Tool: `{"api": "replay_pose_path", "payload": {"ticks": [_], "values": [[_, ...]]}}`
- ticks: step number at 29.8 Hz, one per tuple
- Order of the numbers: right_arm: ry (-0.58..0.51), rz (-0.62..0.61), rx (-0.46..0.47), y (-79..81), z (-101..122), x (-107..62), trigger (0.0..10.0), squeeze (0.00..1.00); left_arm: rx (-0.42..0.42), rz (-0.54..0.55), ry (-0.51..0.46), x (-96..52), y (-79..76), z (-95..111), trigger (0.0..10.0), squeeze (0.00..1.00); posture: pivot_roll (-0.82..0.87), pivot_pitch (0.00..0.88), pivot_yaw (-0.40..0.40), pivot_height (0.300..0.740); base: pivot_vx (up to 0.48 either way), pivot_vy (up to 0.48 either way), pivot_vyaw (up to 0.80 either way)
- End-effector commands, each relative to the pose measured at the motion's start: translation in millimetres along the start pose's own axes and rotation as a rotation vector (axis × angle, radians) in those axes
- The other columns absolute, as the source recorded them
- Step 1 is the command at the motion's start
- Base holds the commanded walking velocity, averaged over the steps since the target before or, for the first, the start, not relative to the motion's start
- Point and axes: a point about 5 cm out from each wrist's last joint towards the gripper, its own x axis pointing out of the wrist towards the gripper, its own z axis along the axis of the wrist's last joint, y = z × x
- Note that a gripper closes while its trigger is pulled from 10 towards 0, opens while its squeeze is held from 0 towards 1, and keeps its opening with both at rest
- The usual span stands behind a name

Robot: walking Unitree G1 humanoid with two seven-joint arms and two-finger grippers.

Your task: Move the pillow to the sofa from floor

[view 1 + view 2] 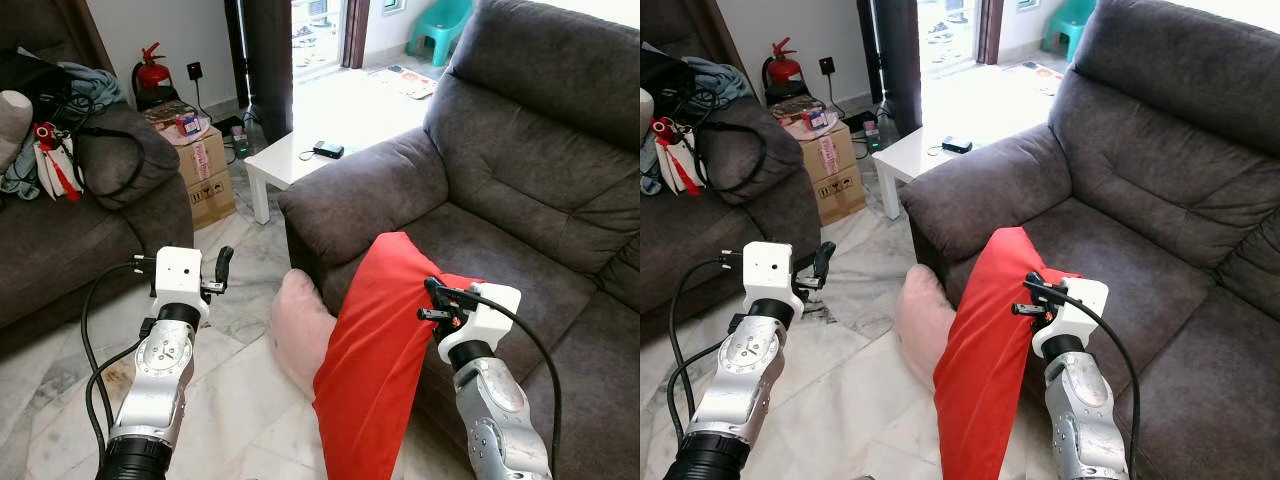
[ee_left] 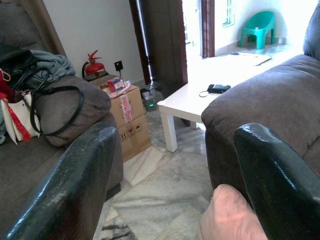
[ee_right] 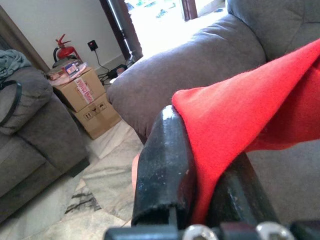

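R gripper [image 1: 432, 298] fingers clamped on red pillow [image 1: 375, 350], L gripper [image 1: 222, 270] fingers apart, box print unreadable

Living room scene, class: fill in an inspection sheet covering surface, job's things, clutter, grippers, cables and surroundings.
Surface: marble floor, bare near the robot.
Job's things: red pillow leans against the grey sofa, its top corner over the seat edge; pink pillow on the floor beside it.
Clutter: cardboard box, bags on the second sofa.
Grippers: right gripper shut on the red pillow's corner; left gripper open, free.
Cables: black cable on the left arm.
Surroundings: white table, fire extinguisher, teal chair.
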Motion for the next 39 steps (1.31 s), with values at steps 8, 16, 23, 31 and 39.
{"api": "replay_pose_path", "payload": {"ticks": [8, 16, 23, 31, 39], "values": [[-0.088, -0.039, -0.094, -15.5, 3, -4.3, 10.0, 0.0, 0.036, 0.021, 0.069, -15.2, 5.3, -26, 10.0, 0.0, 0.05, 0.0, -0.041, 0.74, -0.295, 0.0, -0.72], [-0.013, -0.09, -0.111, -27.9, -22, -17.6, 10.0, 0.0, 0.049, 0.02, 0.093, -21.3, 5.5, -35, 10.0, 0.0, 0.04, 0.0, -0.041, 0.74, -0.277, 0.0, -0.68], [0.0, -0.093, -0.118, -29.2, -28, -18.8, 10.0, 0.0, 0.059, 0.019, 0.1, -20.8, 5.8, -38, 10.0, 0.0, 0.03, 0.0, -0.037, 0.74, -0.115, 0.0, -0.68], [-0.03, -0.099, -0.135, -29.4, -23, -10.2, 10.0, 0.0, 0.061, 0.024, 0.088, -11.4, 3.3, -36, 10.0, 0.0, 0.02, 0.0, -0.036, 0.74, 0.0, 0.0, -0.43], [-0.101, -0.06, -0.146, -19.3, -2, 8.0, 10.0, 0.0, 0.069, 0.041, 0.075, -4.7, 7.9, -34, 10.0, 0.0, 0.03, 0.0, -0.032, 0.74, 0.0, 0.0, 0.0]]}}
